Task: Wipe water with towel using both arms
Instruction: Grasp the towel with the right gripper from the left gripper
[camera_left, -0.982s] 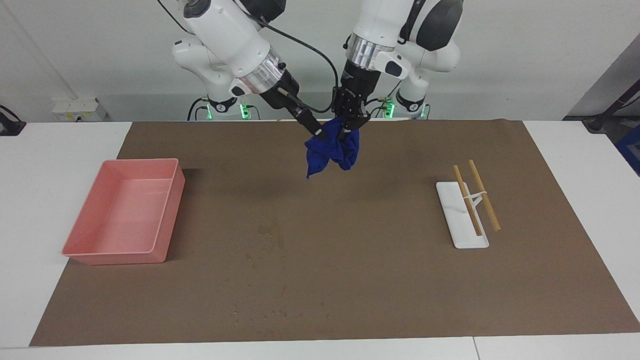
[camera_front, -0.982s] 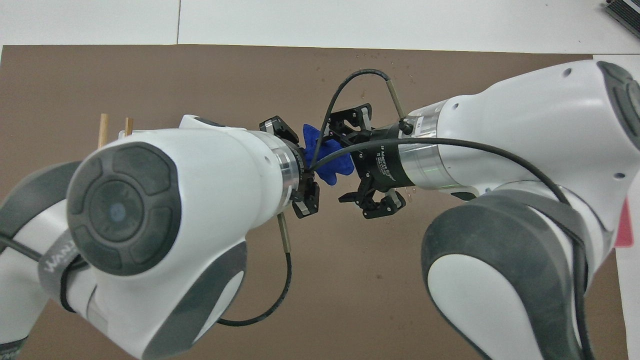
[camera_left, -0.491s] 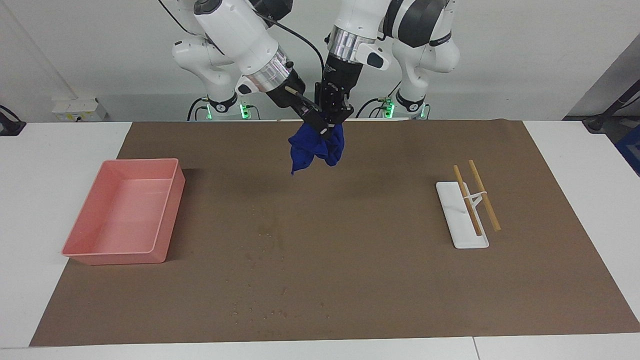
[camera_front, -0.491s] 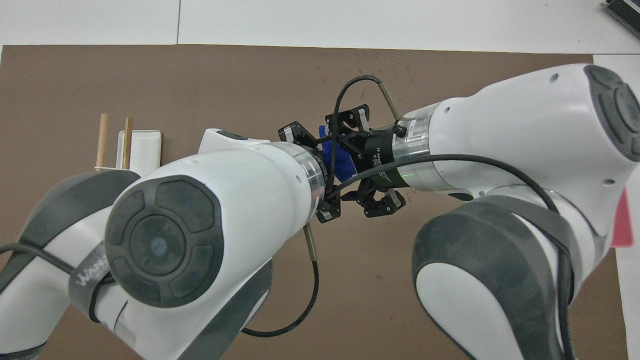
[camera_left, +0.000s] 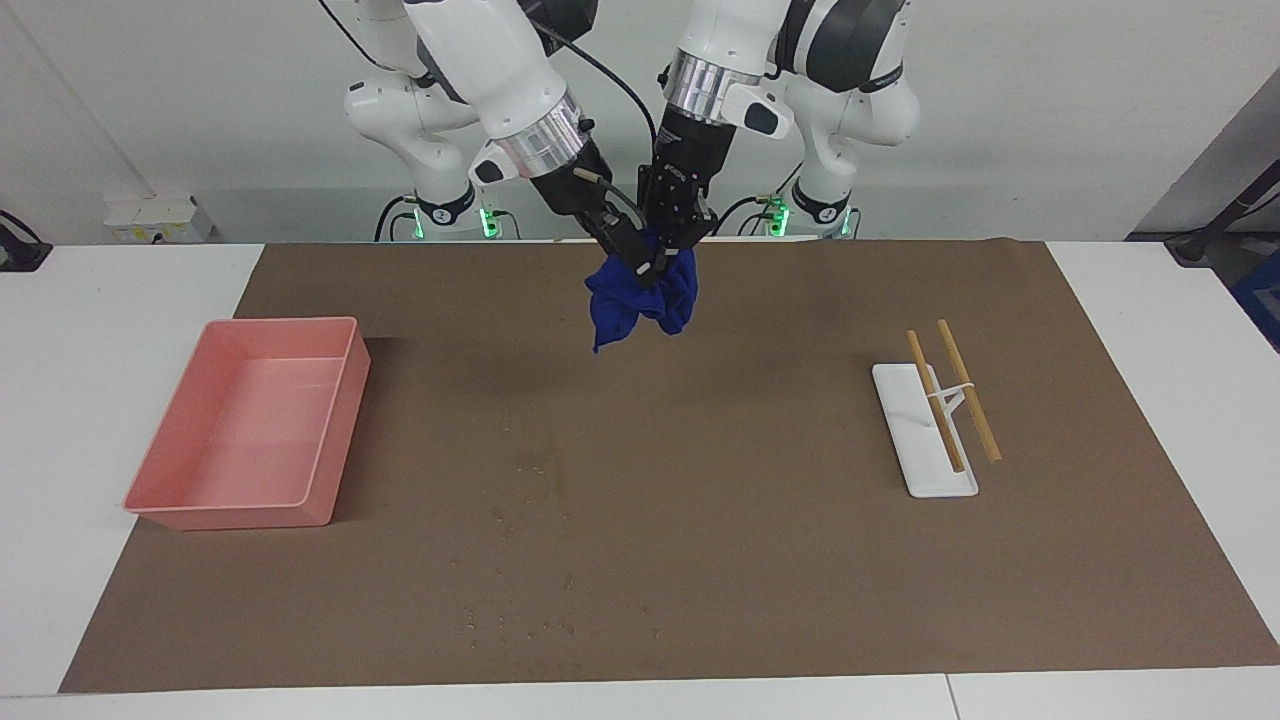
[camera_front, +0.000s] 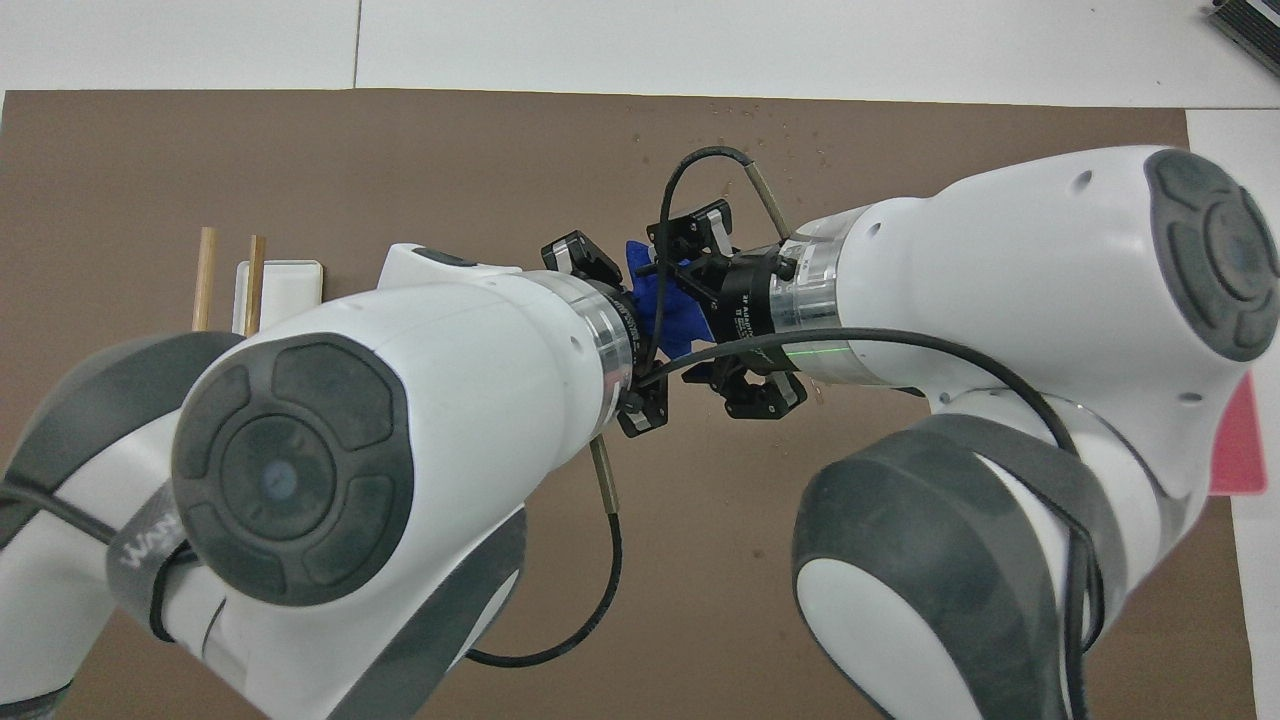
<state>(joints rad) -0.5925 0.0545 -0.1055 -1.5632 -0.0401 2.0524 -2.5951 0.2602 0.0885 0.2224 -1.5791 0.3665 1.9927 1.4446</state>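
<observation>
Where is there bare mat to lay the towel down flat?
Bare mat runs between the pink tray and the white stand, with water speckling its farther-from-robots strip. It is crowded where the left gripper holds the towel aloft.

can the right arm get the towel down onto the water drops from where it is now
Not yet. Only the left gripper grips the towel, raised above the brown mat. The water lies farther from the robots, with nothing between, though the right gripper must grip the towel first.
</observation>
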